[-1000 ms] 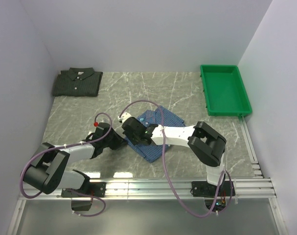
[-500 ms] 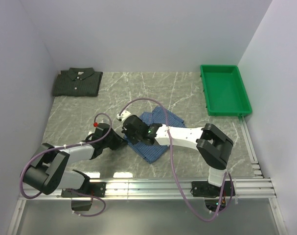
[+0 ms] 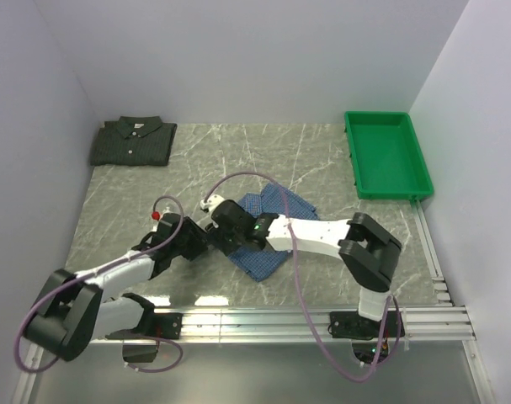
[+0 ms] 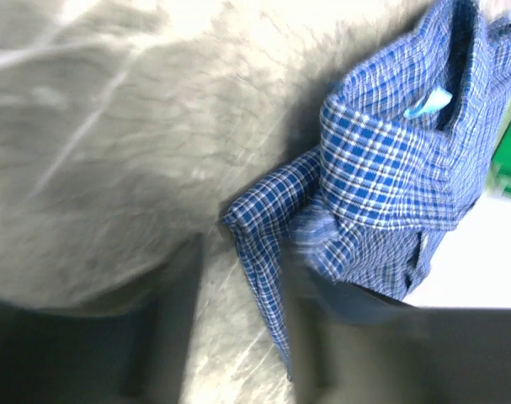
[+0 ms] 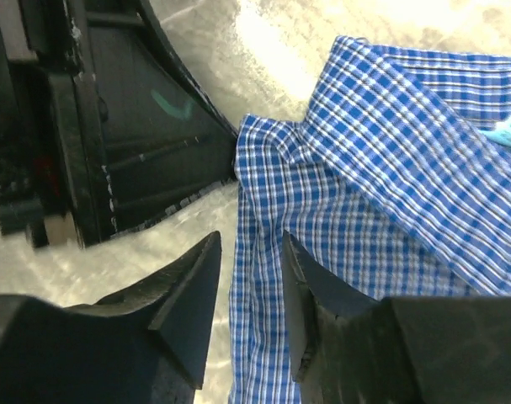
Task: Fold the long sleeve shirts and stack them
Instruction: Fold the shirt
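**2 claws meet at one corner of the blue shirt**

From above, the blue shirt lies folded small near the middle of the marble table, turned at an angle, one corner toward the near edge. The dark check shirt sits folded flat in the far left corner, collar to the wall, well apart from the blue one. A green tray stands along the far right side.

Both arms reach in low. The left gripper and the right gripper come together at the blue shirt's left edge, almost nose to nose. From up here I cannot tell how either claw stands; the black housings hide the tips.

The wrist cameras settle it. At the left gripper, the 2 dark fingers are blurred but plainly apart, with the shirt's pointed corner lying on the table in the gap; they clamp nothing. This view also shows the collar turned over, with a pale blue label inside it.

At the right gripper, the 2 fingers stand apart over the shirt's side edge, the cloth flat beneath them and unpinched. Here too you see how close the arms are: the other claw's black body fills the upper left, its tip touching the shirt's corner.
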